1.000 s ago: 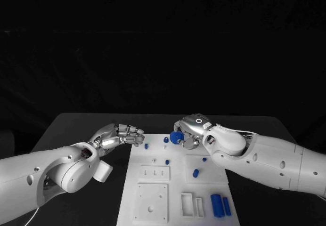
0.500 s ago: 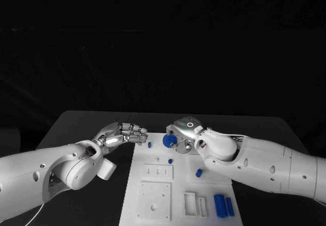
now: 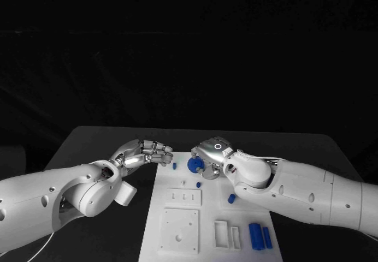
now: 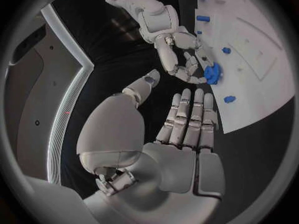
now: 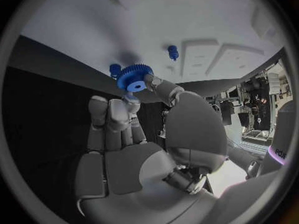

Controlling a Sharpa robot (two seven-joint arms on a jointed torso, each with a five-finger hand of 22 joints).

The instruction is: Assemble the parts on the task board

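Note:
The white task board (image 3: 179, 218) lies in the middle of the table. At its far end my right hand (image 3: 212, 157) pinches a blue gear (image 3: 196, 163) between thumb and fingers. In the right wrist view the gear (image 5: 134, 78) hangs just over the board's edge (image 5: 156, 25), beside a small blue peg (image 5: 114, 68); a second peg (image 5: 172, 50) stands further in. My left hand (image 3: 148, 153) hovers at the board's far left corner and holds nothing. In its wrist view its fingers (image 4: 190, 119) stretch out together, thumb apart, toward the right hand (image 4: 181, 59) and the gear (image 4: 213, 73).
Short blue pegs (image 3: 174, 166) (image 3: 198, 184) (image 3: 231, 198) stand on the board. Two long blue pieces (image 3: 256, 236) lie at its near right, beside white rectangular frames (image 3: 222, 233). Square plates with holes (image 3: 178, 229) take up the near left.
My right hand has carried the gear a little to the left over the board's far end. My left hand has stayed at the board's corner.

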